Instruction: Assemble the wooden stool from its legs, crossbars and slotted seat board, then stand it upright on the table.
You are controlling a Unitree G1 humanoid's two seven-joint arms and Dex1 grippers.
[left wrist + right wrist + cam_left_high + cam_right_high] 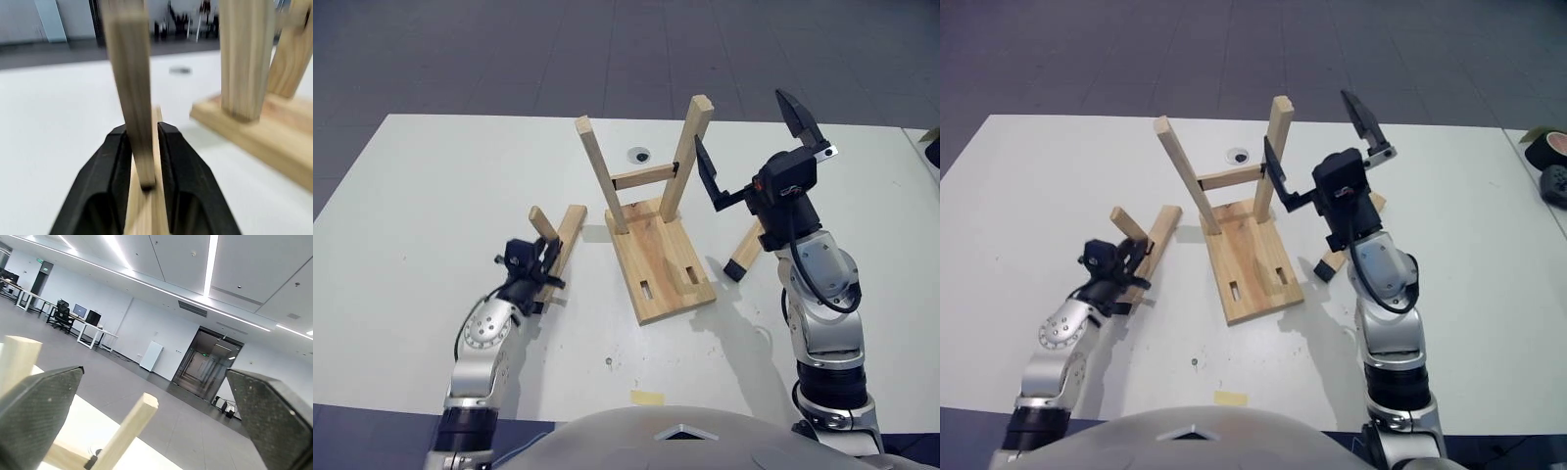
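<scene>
- Seat board point(661, 259) is lying flat near the middle of the table point(431, 196), slotted face up, with two slots showing at its near end.
- Two standing legs point(602, 176) are rising from the board's far end and splaying apart, with the crossbar point(644, 177) bridging them.
- Right gripper point(759, 147) is hanging raised just beside the right-hand standing leg, its jaws spread wide and holding nothing.
- Left gripper point(548, 262) is sitting low on the table left of the board, its jaws clamped on the loose leg piece point(566, 240).
- In the left wrist view a bar is sticking up between the fingers point(110, 161). How it joins the lying part is hard to make out.
- Spare leg point(745, 250) is lying on the table under the right arm, just right of the board.
- Round cable hole point(637, 154) is showing in the table behind the legs.
</scene>
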